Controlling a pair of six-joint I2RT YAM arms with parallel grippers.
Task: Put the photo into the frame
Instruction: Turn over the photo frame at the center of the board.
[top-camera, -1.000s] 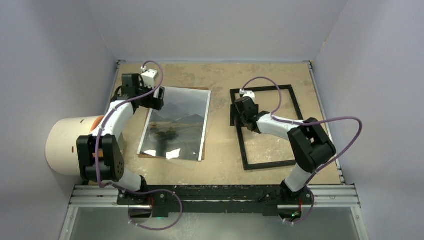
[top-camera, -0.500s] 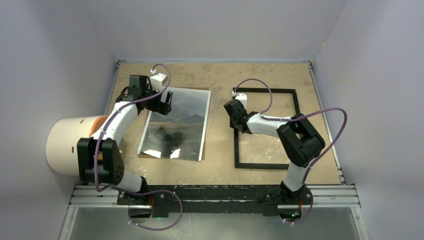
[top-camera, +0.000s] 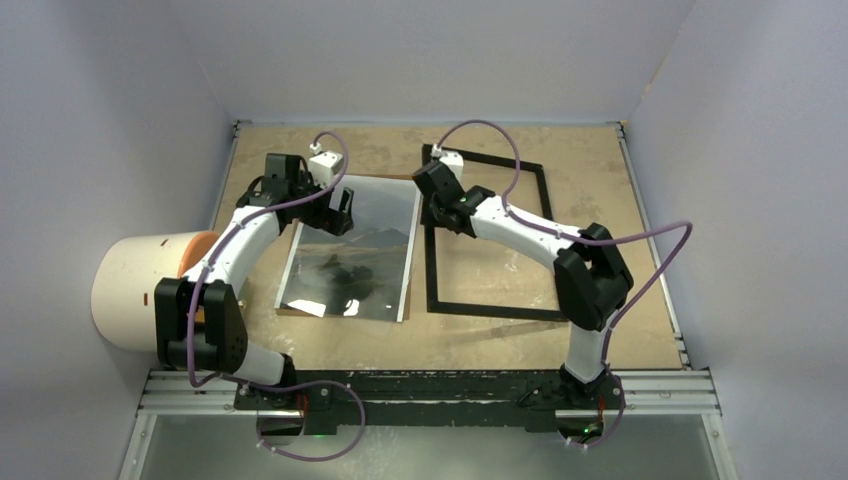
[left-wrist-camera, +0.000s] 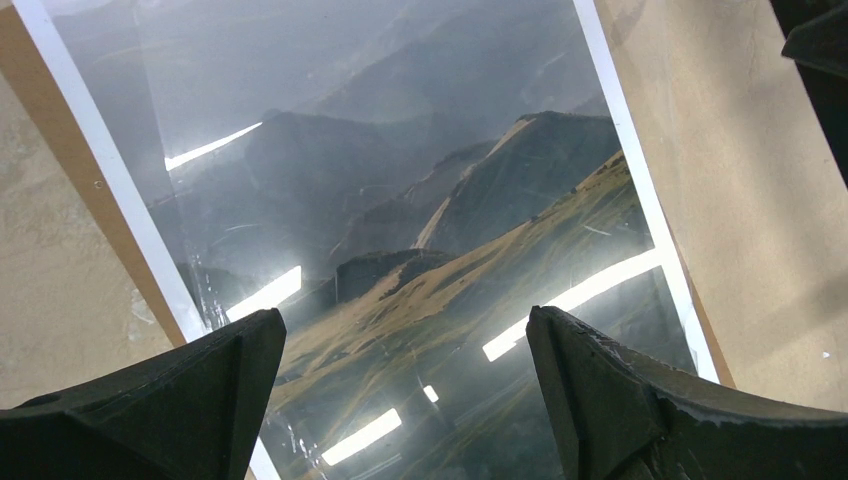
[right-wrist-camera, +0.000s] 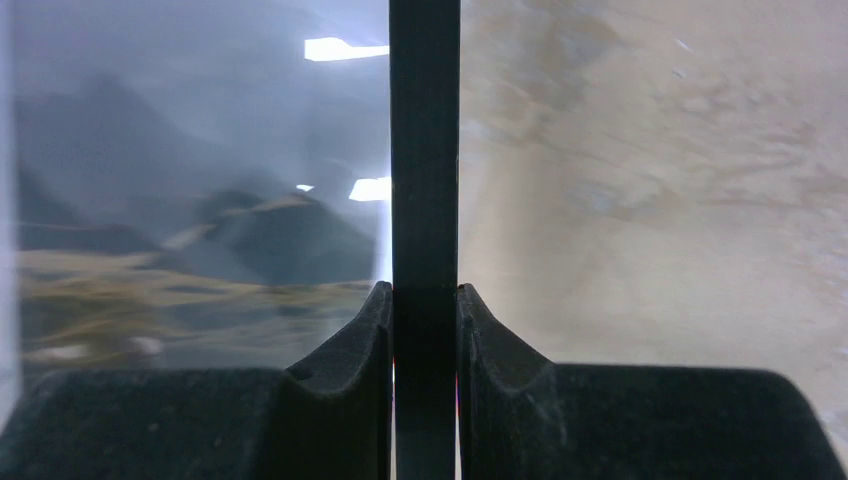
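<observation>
- Two arms here, both reaching toward the upper middle of the tan table.
- Far left of the top view there's a big white cylinder sitting off the table's side, with something orange tucked behind it.
- The left gripper hovers over the upper left part of the photo. Its jaws are spread wide with nothing in them, and the wrist view just shows the print between the two black fingers.
- The photo lies flat, picture side up, left of center. It shows grey mountains and brownish hills, with lamp glare on the gloss. A brown backing board peeks out along its left edge.
- The right gripper, upper middle of the top view, is pinched onto the left rail of the frame near its top-left corner, one finger on each side of the black bar.
- The frame sits black side up, center-right, with its left rail just beside the photo's right edge. Can't tell if it's lifted off the table.
</observation>
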